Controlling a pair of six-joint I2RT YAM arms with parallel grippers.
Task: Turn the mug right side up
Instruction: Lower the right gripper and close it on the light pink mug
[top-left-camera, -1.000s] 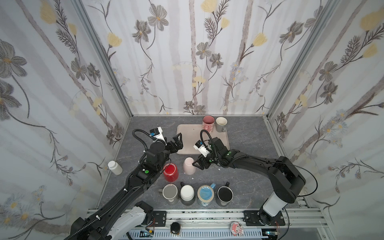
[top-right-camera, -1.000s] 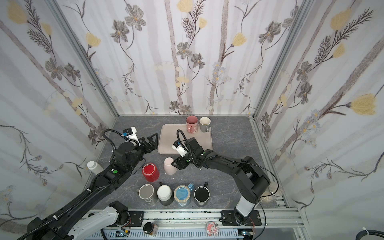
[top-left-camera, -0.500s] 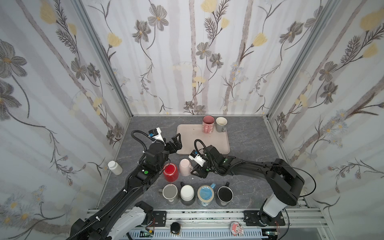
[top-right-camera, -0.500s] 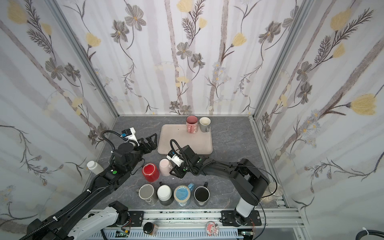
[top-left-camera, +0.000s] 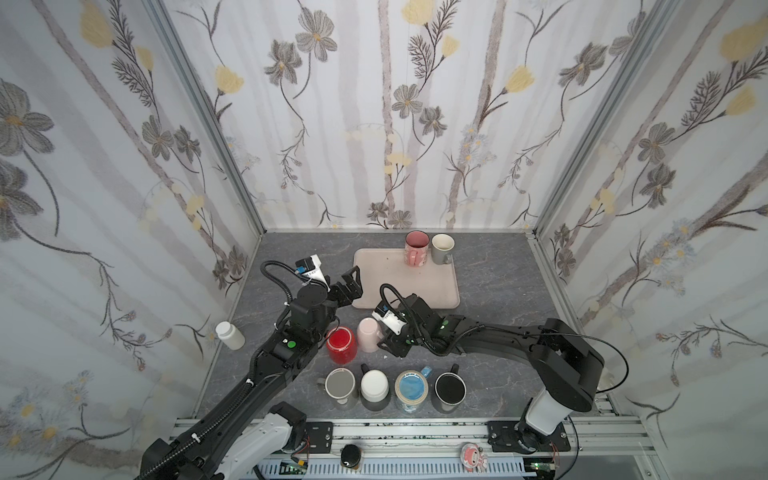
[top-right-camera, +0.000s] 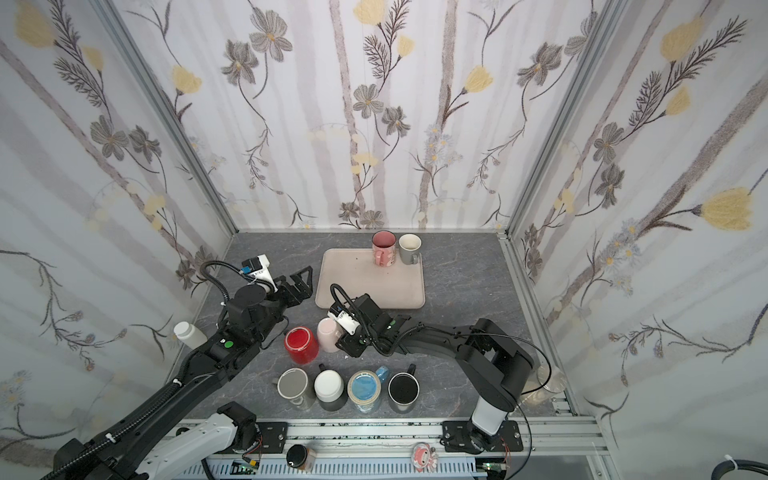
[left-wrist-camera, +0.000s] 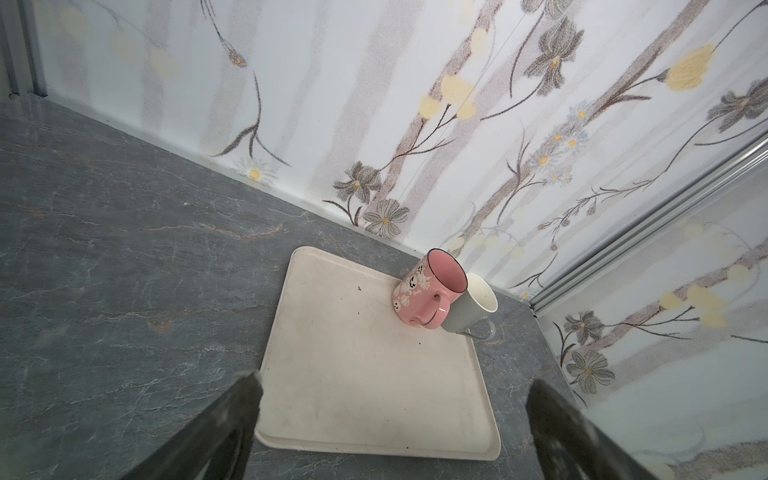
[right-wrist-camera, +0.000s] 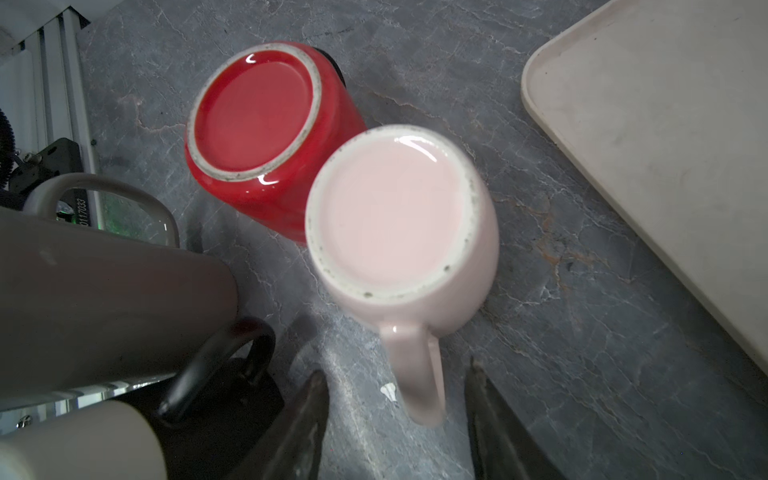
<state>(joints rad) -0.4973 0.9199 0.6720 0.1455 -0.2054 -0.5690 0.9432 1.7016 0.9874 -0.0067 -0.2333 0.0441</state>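
A pale pink mug (top-left-camera: 369, 332) (top-right-camera: 328, 334) stands upside down on the grey table, its base up, and touches an upside-down red mug (top-left-camera: 341, 345). In the right wrist view the pink mug (right-wrist-camera: 399, 216) points its handle (right-wrist-camera: 419, 374) at my right gripper (right-wrist-camera: 397, 372). The jaws are open and straddle the handle, with a gap on each side. In both top views that right gripper (top-left-camera: 384, 343) (top-right-camera: 343, 340) sits low at the mug's right side. My left gripper (top-left-camera: 351, 282) (left-wrist-camera: 395, 382) hangs open and empty over the tray's near left corner.
A beige tray (top-left-camera: 407, 286) behind holds an upright pink patterned mug (top-left-camera: 416, 248) and a grey-white mug (top-left-camera: 442, 248). In front stands a row of upside-down mugs: grey (top-left-camera: 340, 384), white (top-left-camera: 374, 384), blue (top-left-camera: 411, 386) and black (top-left-camera: 449, 387). A white bottle (top-left-camera: 229, 336) stands by the left wall.
My right gripper has come down and left to the pink mug's handle side. The pink mug has slid a little left, against the red mug. The left arm has barely moved.
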